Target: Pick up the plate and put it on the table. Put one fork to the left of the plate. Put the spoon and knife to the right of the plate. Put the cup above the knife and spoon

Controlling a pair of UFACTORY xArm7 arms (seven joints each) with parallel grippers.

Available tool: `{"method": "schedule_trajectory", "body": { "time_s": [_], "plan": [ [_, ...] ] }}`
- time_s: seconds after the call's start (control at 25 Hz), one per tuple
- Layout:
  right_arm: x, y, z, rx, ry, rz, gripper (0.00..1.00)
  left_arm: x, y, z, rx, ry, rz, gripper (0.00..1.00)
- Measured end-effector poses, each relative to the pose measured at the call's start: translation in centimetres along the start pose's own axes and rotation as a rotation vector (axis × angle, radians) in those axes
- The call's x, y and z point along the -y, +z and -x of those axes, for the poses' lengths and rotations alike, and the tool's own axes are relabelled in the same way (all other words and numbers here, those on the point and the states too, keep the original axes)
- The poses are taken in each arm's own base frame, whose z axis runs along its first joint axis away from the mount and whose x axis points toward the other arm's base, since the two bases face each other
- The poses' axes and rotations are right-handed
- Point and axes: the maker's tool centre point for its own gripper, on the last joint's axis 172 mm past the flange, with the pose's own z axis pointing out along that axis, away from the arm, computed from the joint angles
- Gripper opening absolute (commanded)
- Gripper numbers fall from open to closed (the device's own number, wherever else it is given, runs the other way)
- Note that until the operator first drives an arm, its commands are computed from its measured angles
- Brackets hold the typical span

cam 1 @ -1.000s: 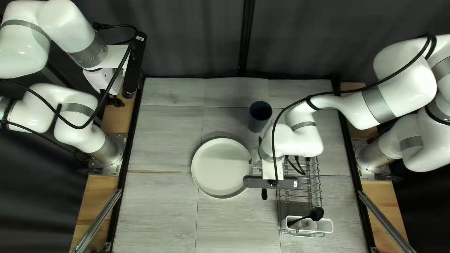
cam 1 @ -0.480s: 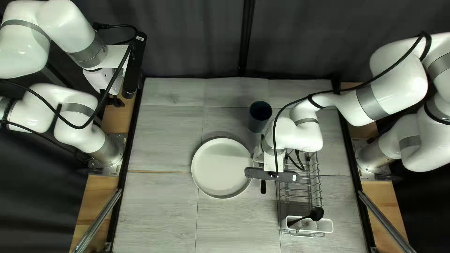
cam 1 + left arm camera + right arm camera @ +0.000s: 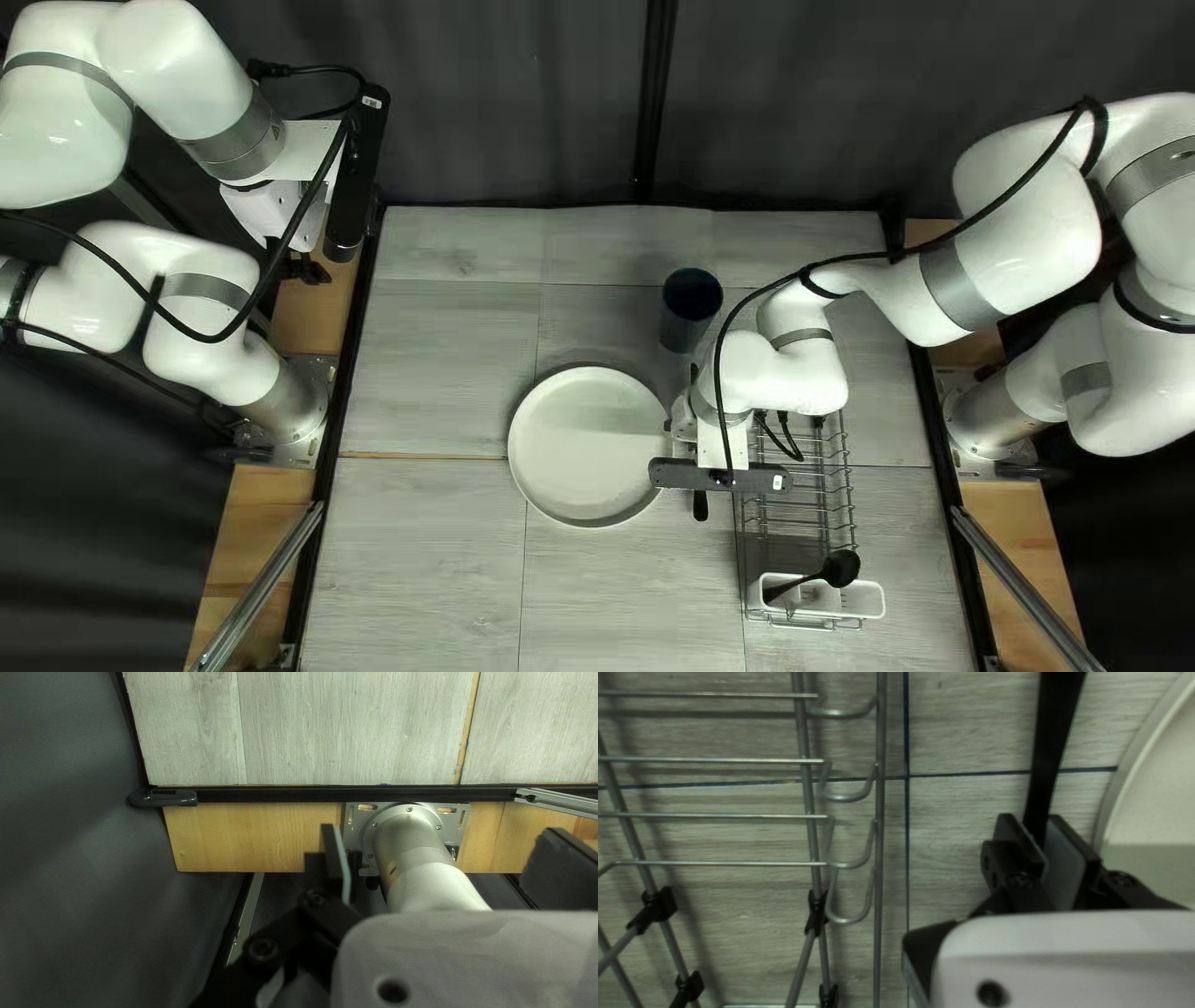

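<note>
In the top left view my right gripper [image 3: 720, 476], fingertips hidden beneath it, is between the plate and the rack. In the right wrist view this gripper [image 3: 1047, 840] is shut on a slim black utensil [image 3: 1051, 740]; which kind, I cannot tell. The utensil's dark end [image 3: 700, 505] shows below the gripper. A white plate [image 3: 588, 446] lies flat mid-table. The dark blue cup [image 3: 690, 311] stands above and right of it. A black spoon [image 3: 840, 569] leans in the white holder. My left gripper [image 3: 304, 266] is off the table's left edge; its wrist view shows this gripper [image 3: 443, 840] wide open and empty.
A wire rack [image 3: 815, 498] stands right of my right gripper, with the white cutlery holder [image 3: 859, 602] at its near end. My left arm's base [image 3: 414, 840] shows near its gripper. The right forearm crosses above the rack's far end.
My right gripper first moved slightly toward the far edge and tilted, then came back slightly nearer and straightened, the utensil moving with it. The left arm stayed still.
</note>
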Motion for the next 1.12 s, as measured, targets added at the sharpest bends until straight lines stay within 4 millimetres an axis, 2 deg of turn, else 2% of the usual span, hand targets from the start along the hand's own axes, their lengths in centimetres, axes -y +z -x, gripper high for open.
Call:
{"method": "schedule_trajectory", "body": {
  "time_s": [0.08, 0.2, 0.28, 0.32, 0.36, 0.4, 0.48, 0.52, 0.56, 0.6, 0.72, 0.88, 1.12],
  "plan": [
    [-0.1, 0.1, 0.1, -0.002, -0.002, -0.003, 0.02, 0.0, 0.0, 0.0, 0.000, 0.000, 0.000, 1.00],
    [-0.2, 0.0, 0.3, -0.005, -0.004, -0.007, 0.12, 0.0, 0.0, 0.0, 0.000, 0.000, 0.000, 1.00],
    [-0.4, 0.0, 0.4, -0.006, -0.007, -0.009, 0.15, 0.0, 0.0, 0.0, 0.000, 0.000, 0.000, 1.00],
    [-0.4, 0.0, 0.5, -0.008, -0.008, -0.011, 0.22, 0.0, 0.0, 0.0, 0.000, 0.000, 0.000, 1.00],
    [-0.5, 0.1, 0.7, -0.009, -0.009, -0.012, 0.25, 0.0, 0.0, 0.0, 0.000, 0.000, 0.000, 1.00],
    [-0.5, 0.2, 0.8, -0.010, -0.009, -0.014, 0.35, 0.0, 0.0, 0.0, 0.000, 0.000, 0.000, 1.00],
    [-0.5, 0.3, 0.9, -0.011, -0.011, -0.016, 0.35, 0.0, 0.0, 0.0, 0.000, 0.000, 0.000, 1.00],
    [-0.5, 0.4, 1.0, -0.012, -0.012, -0.017, 0.44, 0.0, 0.0, 0.0, 0.000, 0.000, 0.000, 1.00],
    [-0.4, 0.4, 1.0, -0.012, -0.012, -0.019, 0.84, 0.0, 0.0, 0.0, 0.000, 0.000, 0.000, 1.00],
    [-0.4, 0.4, 1.1, -0.012, -0.012, -0.020, 0.97, 0.0, 0.0, 0.0, 0.000, 0.000, 0.000, 1.00],
    [-0.3, 0.0, 1.1, -0.010, -0.008, -0.020, 1.00, 0.0, 0.0, 0.0, 0.000, 0.000, 0.000, 1.00],
    [0.1, -1.5, 1.0, -0.002, 0.006, -0.014, 1.00, 0.0, 0.0, 0.0, 0.000, 0.000, 0.000, 1.00],
    [0.5, -5.5, 0.1, 0.024, 0.041, 0.006, 1.00, 0.0, 0.0, 0.0, 0.000, 0.000, 0.000, 1.00]
  ]
}}
